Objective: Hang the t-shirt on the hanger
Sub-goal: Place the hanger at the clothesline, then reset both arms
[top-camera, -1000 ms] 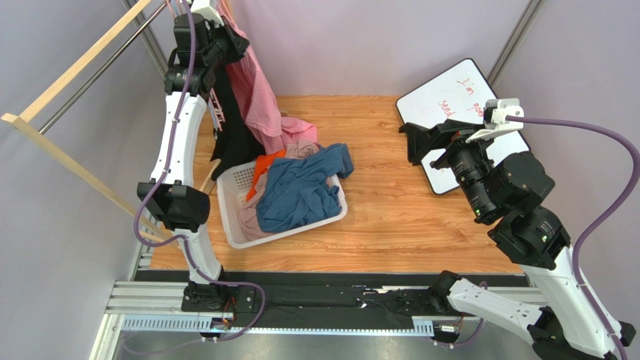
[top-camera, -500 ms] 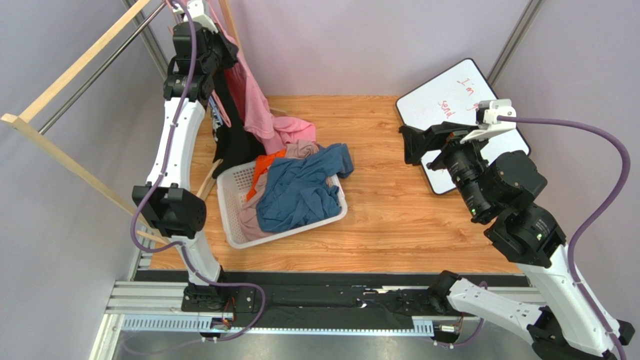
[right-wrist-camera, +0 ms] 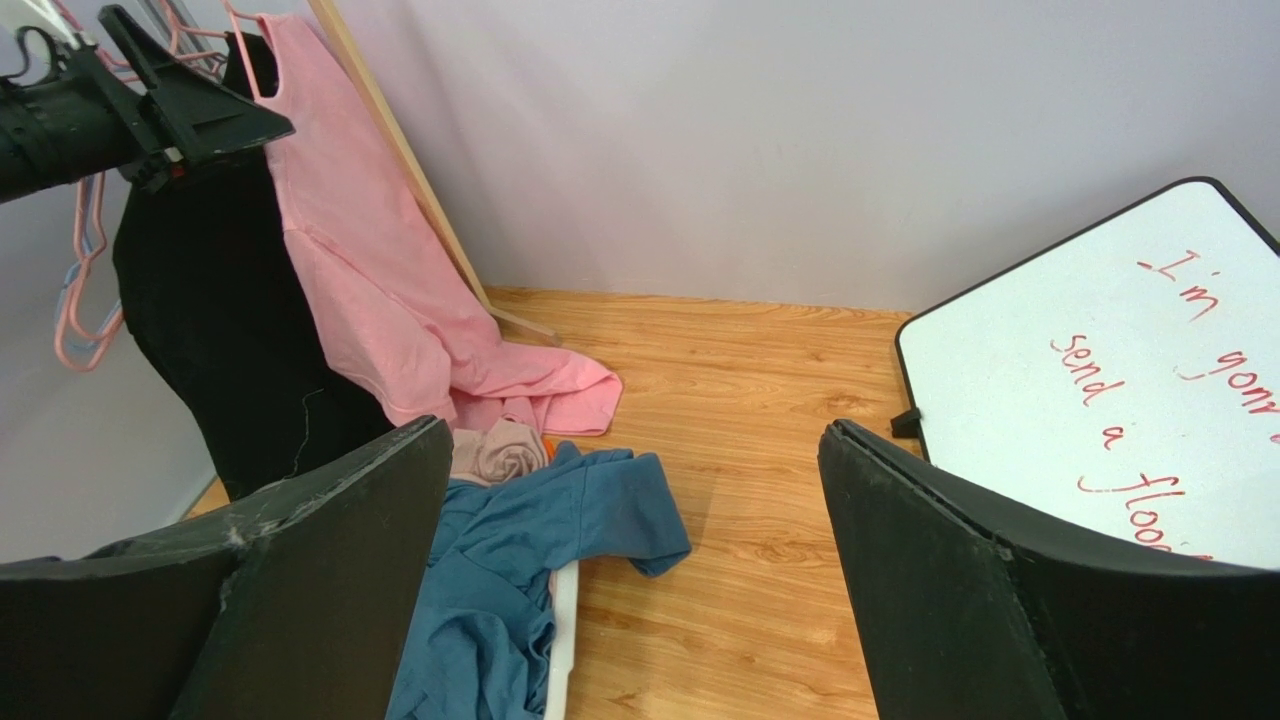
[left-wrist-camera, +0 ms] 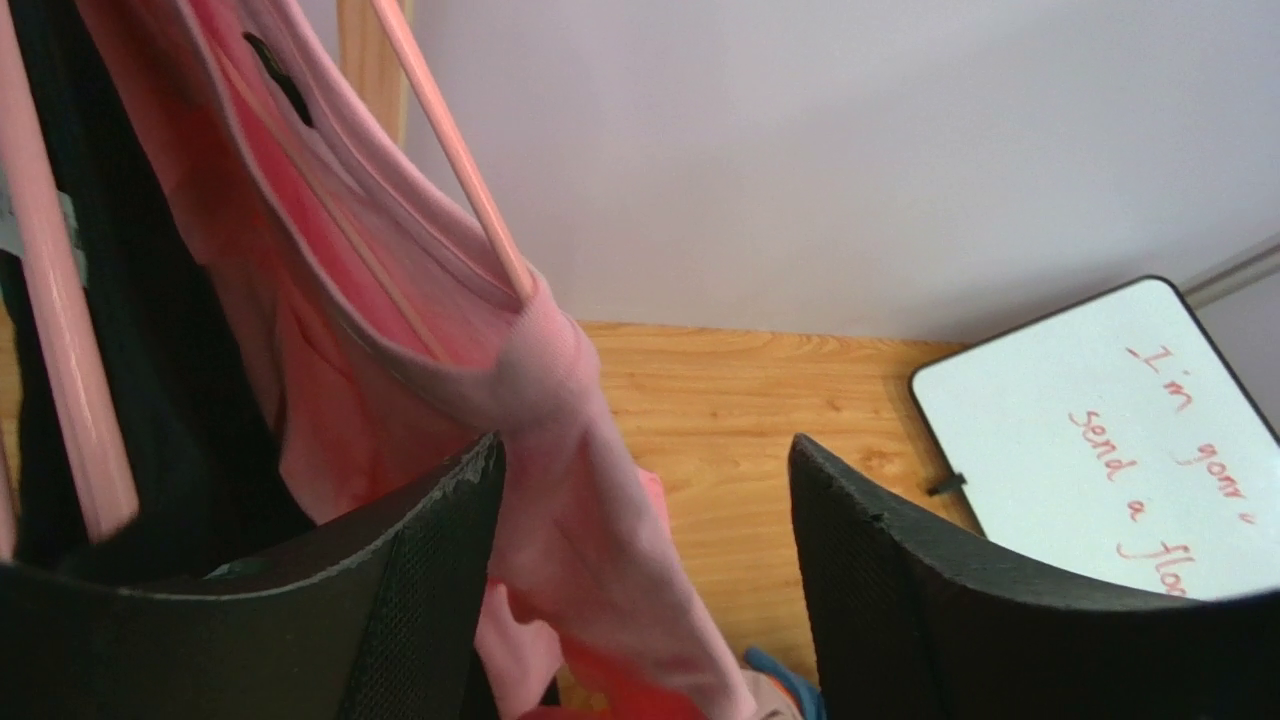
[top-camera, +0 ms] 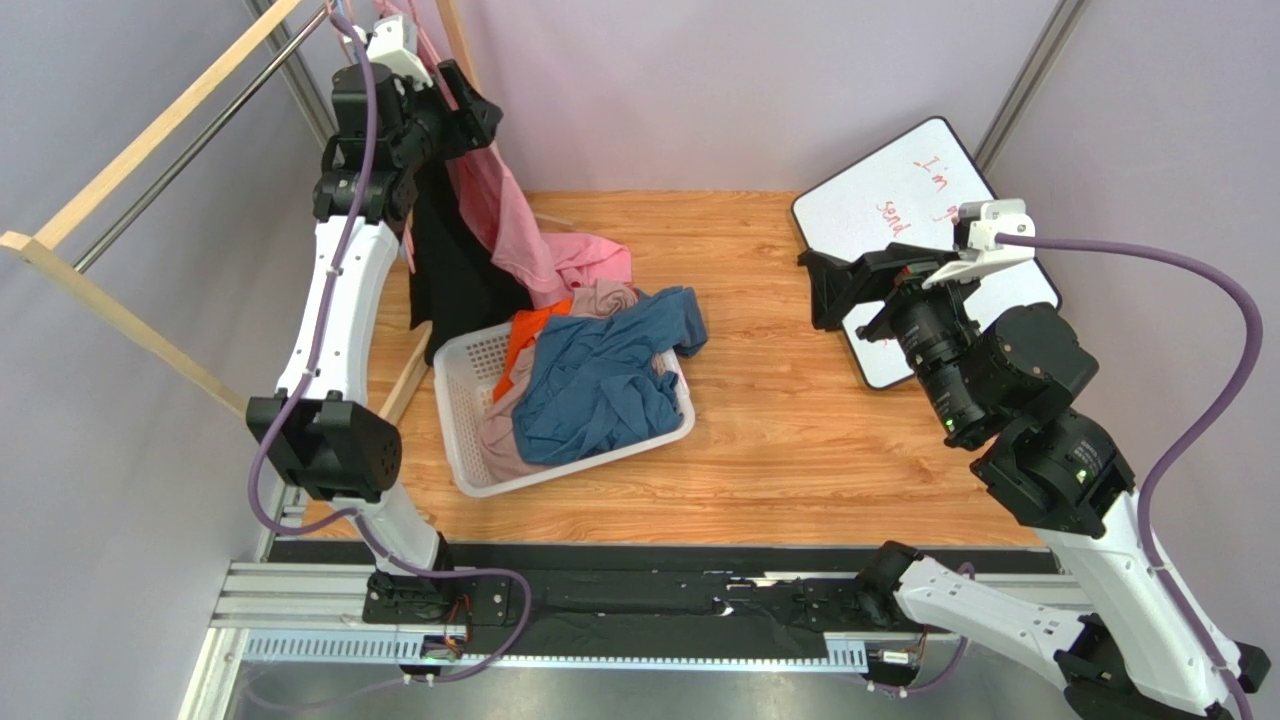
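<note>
The pink t-shirt (top-camera: 508,218) hangs at the back left from high by the rack, and its lower end lies on the wooden floor beside the basket. In the left wrist view a thin pink hanger (left-wrist-camera: 451,150) bar runs inside the t-shirt (left-wrist-camera: 376,300) at its top. My left gripper (top-camera: 469,108) is raised next to that top part and stands open (left-wrist-camera: 646,458); a fold of the shirt drapes against the left finger (left-wrist-camera: 428,585) with no pinch on it. My right gripper (top-camera: 830,288) hovers open over the floor at the right, holding nothing (right-wrist-camera: 631,435).
A white basket (top-camera: 469,450) holds a blue t-shirt (top-camera: 601,383) and other clothes. A long black garment (top-camera: 451,278) hangs behind the pink shirt. A whiteboard (top-camera: 902,188) lies at the back right. Wooden rack bars (top-camera: 150,120) and spare hangers (right-wrist-camera: 75,285) are at the left.
My left gripper has opened and let go of the shirt's top, shifting slightly toward the front. The shirt stays hanging. The right arm has barely moved.
</note>
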`<action>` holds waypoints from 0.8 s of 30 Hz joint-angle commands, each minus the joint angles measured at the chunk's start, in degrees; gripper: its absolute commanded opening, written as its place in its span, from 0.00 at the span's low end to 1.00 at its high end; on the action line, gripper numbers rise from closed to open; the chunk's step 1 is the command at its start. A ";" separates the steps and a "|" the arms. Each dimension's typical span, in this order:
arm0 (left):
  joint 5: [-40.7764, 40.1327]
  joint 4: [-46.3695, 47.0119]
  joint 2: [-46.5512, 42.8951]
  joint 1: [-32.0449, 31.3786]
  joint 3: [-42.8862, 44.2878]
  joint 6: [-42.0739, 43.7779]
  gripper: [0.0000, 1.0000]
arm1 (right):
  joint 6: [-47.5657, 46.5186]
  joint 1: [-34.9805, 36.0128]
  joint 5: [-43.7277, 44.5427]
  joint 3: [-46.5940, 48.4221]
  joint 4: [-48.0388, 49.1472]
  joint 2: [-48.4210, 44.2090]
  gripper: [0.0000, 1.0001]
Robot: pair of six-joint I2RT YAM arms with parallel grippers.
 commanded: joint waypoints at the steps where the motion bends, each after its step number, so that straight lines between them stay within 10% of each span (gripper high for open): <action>1: 4.44 0.15 -8.96 -1.40 -3.49 6.11 0.81 | -2.98 -0.22 -0.44 0.79 -0.21 -0.77 1.00; 9: 5.50 -10.48 -22.50 -6.33 -13.42 18.51 0.99 | -7.20 -0.22 -4.20 0.26 -3.90 -2.44 1.00; 19: 25.26 -41.21 -32.61 -8.53 -15.71 34.85 0.99 | -15.20 -2.50 -12.03 -1.67 -10.93 -6.30 1.00; 24: 19.49 -45.38 -45.26 -8.53 -25.81 39.26 0.99 | -13.53 -8.81 -17.56 -4.22 -14.97 -9.99 1.00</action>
